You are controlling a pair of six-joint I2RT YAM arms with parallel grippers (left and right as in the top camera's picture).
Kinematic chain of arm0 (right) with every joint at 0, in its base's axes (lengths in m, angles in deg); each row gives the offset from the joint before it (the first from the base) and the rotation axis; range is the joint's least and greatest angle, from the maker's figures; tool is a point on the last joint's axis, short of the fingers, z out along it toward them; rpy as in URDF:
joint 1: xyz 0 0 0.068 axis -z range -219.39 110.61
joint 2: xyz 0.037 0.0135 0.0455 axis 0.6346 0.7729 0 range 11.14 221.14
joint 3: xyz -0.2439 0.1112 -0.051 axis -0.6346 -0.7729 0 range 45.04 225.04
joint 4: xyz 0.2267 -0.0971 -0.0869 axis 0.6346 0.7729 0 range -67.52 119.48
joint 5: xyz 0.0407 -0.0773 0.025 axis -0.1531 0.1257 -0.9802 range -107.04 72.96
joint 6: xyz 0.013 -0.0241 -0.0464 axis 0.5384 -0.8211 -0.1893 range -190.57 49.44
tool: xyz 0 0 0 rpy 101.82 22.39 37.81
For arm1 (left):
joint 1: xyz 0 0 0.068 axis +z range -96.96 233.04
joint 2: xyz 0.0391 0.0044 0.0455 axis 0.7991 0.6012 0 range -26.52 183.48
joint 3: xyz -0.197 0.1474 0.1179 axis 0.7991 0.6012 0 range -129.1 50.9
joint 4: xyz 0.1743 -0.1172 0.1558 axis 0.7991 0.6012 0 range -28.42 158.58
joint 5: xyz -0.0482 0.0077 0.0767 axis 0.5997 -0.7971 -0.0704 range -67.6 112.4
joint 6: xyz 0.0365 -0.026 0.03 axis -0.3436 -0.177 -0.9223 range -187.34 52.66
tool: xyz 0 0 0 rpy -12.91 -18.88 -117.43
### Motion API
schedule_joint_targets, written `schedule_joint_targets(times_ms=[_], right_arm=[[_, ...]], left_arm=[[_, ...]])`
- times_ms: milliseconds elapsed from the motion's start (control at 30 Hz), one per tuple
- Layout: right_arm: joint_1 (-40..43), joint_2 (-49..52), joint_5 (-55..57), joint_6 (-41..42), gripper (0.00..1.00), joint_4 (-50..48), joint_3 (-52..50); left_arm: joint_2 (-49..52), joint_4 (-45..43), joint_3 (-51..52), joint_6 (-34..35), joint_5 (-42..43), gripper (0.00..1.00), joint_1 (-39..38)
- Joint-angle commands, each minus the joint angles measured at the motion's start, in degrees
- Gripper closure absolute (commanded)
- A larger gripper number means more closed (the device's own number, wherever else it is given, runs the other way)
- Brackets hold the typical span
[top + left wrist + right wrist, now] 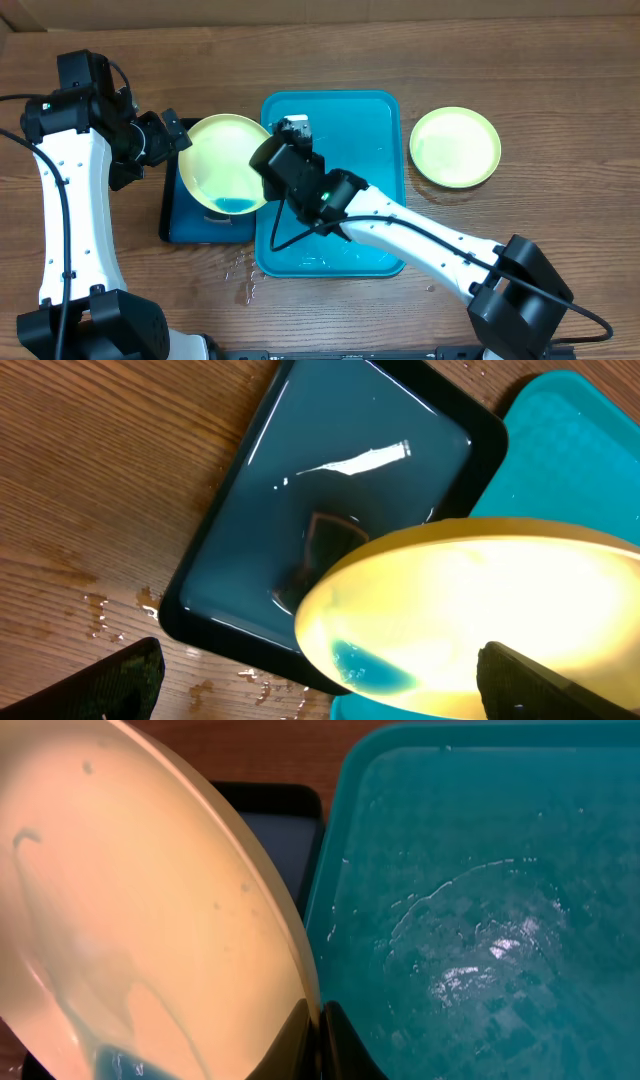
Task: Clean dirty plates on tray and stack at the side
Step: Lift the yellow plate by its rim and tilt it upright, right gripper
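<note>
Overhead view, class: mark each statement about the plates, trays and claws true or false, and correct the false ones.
1. The right claw grips a yellow-green plate by its rim. True.
2. A second yellow-green plate sits on the table, right of the turquoise tray. True.
3. The gripped plate lies flat in the turquoise tray. False: it is tilted over the dark-blue tray.
4. Blue liquid pools at its low edge. True.
5. The left claw is shut on a sponge. False: it stands open, holding nothing.
</note>
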Motion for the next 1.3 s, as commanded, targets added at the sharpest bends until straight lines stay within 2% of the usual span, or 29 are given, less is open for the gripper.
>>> schedule_joint_targets(times_ms=[0, 233, 433, 633, 867, 1000, 1267], right_arm=[[-0.3, -0.8, 5.3, 0.2, 0.96, -1.4, 1.5], [-0.3, 0.9, 5.3, -1.7, 0.96, -7.1, 1.5], [-0.2, 7.0, 5.6, -6.0, 0.96, -18.1, 1.5], [-0.2, 11.3, 9.9, -16.1, 0.96, -26.5, 1.5], [-0.3, 8.5, 11.5, -35.8, 0.96, -37.8, 2.1], [-0.3, 5.3, 11.7, -41.5, 0.96, -41.9, 2.1], [-0.3, 0.7, 11.7, -47.5, 0.96, -45.3, 2.1]], left_arm=[[-0.8, -0.1, -1.2, 0.3, -0.4, 0.00, 0.2], [-0.8, -0.1, -1.2, 0.3, -0.4, 0.00, 0.2], [-0.8, -0.1, -1.2, 0.3, -0.4, 0.00, 0.2], [-0.8, -0.1, -1.2, 0.3, -0.4, 0.00, 0.2], [-0.8, -0.1, -1.2, 0.3, -0.5, 0.00, 0.2], [-0.8, -0.1, -1.2, 0.3, -0.5, 0.00, 0.2], [-0.8, -0.1, -1.2, 0.3, -0.4, 0.00, 0.2]])
